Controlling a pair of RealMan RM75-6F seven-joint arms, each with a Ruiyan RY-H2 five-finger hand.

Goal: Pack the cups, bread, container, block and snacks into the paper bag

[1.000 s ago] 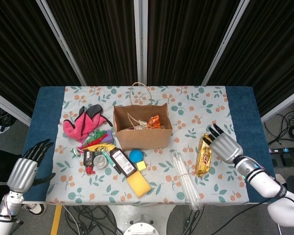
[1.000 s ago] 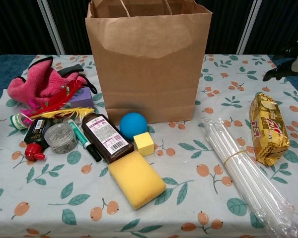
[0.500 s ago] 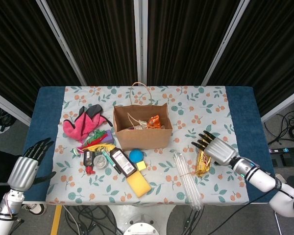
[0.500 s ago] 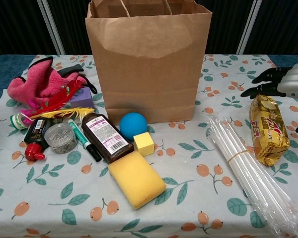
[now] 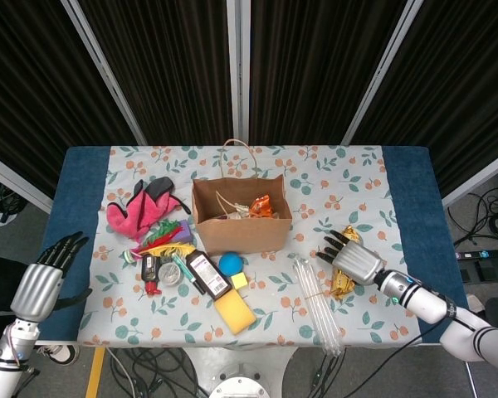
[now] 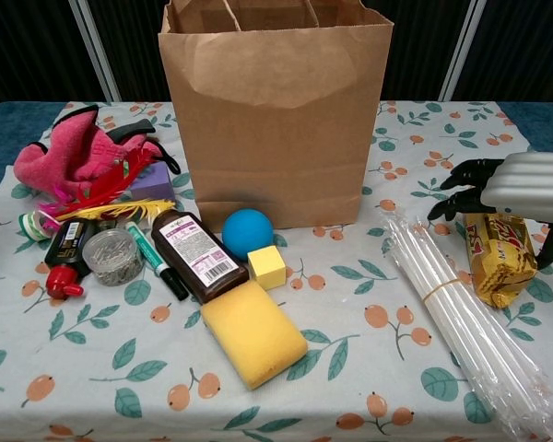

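While the gold snack packet [image 6: 498, 256] lies flat on the floral tablecloth [image 5: 349, 178], well right of the paper bag [image 6: 276, 120], the right hand [image 6: 516, 189] sits over its top end with fingers spread and curled down, but I can't tell if it's actually gripping. Just left of the packet is a bundle of clear tubes [image 6: 461, 331]. The yellow block [image 6: 266, 266] and blue ball [image 6: 247, 232] sit in front of the bag, beside a sponge [image 6: 252, 331]. The left hand [image 5: 40, 286] hangs off the table's left edge, loose and empty.
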